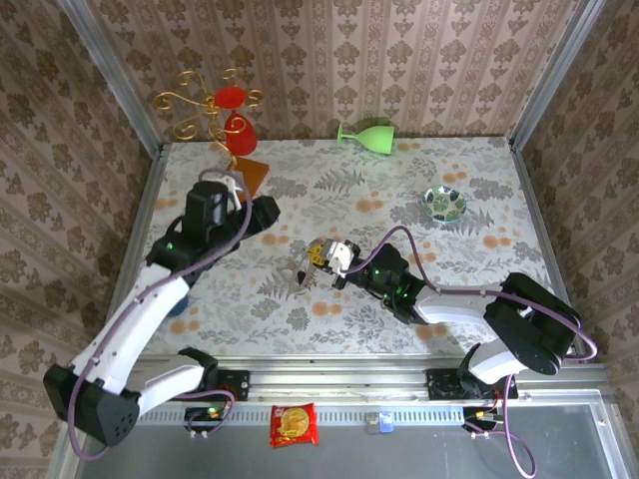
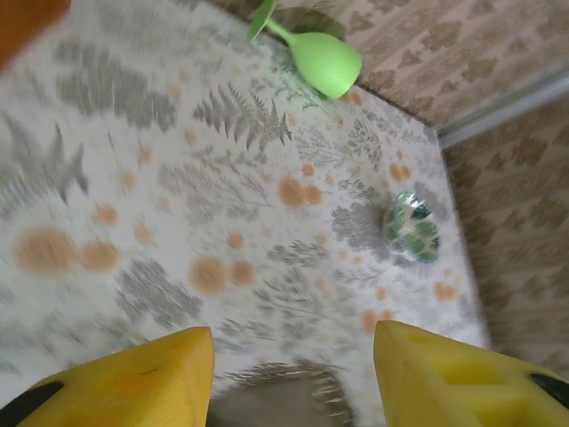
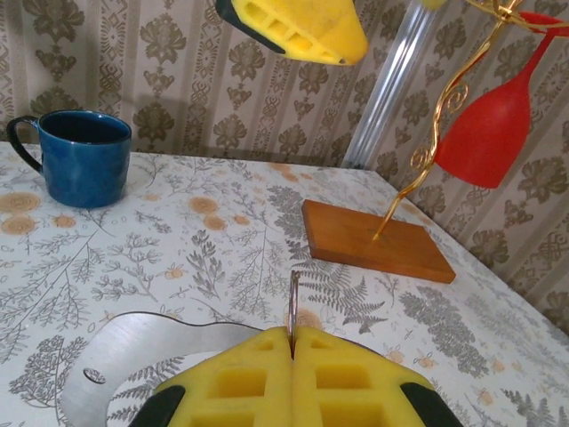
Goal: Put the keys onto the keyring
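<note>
Right gripper point(image 3: 292, 334), nearest: yellow jaws pressed together, pinching key point(image 3: 293, 302), a thin metal blade seen edge-on, identity judged rather than certain. Keyring point(image 3: 151, 338): flat grey hoop just beside those jaws, apparently hanging from their pinch above patterned surface point(image 3: 222, 240). Left gripper point(image 2: 293, 331): jaws wide apart, empty, above surface. Hazards: blade twisting or slipping in the pinch on contact; hoop swinging under a push, only the pinch holding it.

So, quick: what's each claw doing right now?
Left gripper: open.
Right gripper: shut on a thin metal piece, seen edge-on; key or ring, cannot tell.
</note>
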Controlling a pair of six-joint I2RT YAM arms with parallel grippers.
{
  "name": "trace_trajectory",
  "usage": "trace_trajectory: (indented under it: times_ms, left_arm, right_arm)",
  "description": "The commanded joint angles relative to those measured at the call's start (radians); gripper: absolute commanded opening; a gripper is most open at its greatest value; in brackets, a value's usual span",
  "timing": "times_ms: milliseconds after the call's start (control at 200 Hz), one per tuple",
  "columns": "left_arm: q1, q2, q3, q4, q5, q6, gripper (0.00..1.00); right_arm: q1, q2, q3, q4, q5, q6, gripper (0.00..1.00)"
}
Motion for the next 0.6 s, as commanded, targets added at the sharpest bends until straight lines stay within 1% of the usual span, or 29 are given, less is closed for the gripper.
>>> trace_trajectory:
  times_ms: [0, 60, 100, 150, 245, 335, 365, 440, 595]
  left_arm:
    - [-0.001, -0.104, -0.161, 0.342, 0.073, 0.654, 0.51]
    - [0.001, -0.142, -0.234, 0.409, 0.137, 0.831, 0.55]
    - [0.003, -0.155, -0.253, 0.411, 0.202, 0.934, 0.57]
    - [0.004, -0.159, -0.253, 0.362, 0.284, 1.065, 0.58]
    - [0.004, -0.142, -0.218, 0.238, 0.404, 1.233, 0.55]
    - [0.003, -0.128, -0.199, 0.157, 0.476, 1.337, 0.51]
    - [0.002, -0.123, -0.195, 0.139, 0.521, 1.365, 0.49]
    - [-0.009, -0.097, -0.180, 0.090, 0.566, 1.434, 0.48]
    - [-0.045, -0.034, -0.152, 0.086, 0.618, 1.477, 0.47]
  right_arm:
    - [-0.018, -0.052, 0.029, -0.032, -0.071, 0.038, 0.00]
    - [-0.032, -0.067, 0.036, -0.063, -0.102, 0.051, 0.00]
    - [-0.041, -0.068, 0.042, -0.091, -0.128, 0.055, 0.00]
    - [-0.056, -0.110, 0.055, -0.143, -0.161, 0.056, 0.00]
    - [-0.073, -0.149, 0.088, -0.272, -0.219, 0.029, 0.00]
    - [-0.087, -0.189, 0.115, -0.383, -0.248, -0.003, 0.00]
    - [-0.091, -0.200, 0.123, -0.418, -0.253, -0.016, 0.00]
    - [-0.094, -0.225, 0.149, -0.504, -0.264, -0.050, 0.00]
    - [-0.096, -0.247, 0.200, -0.628, -0.286, -0.099, 0.00]
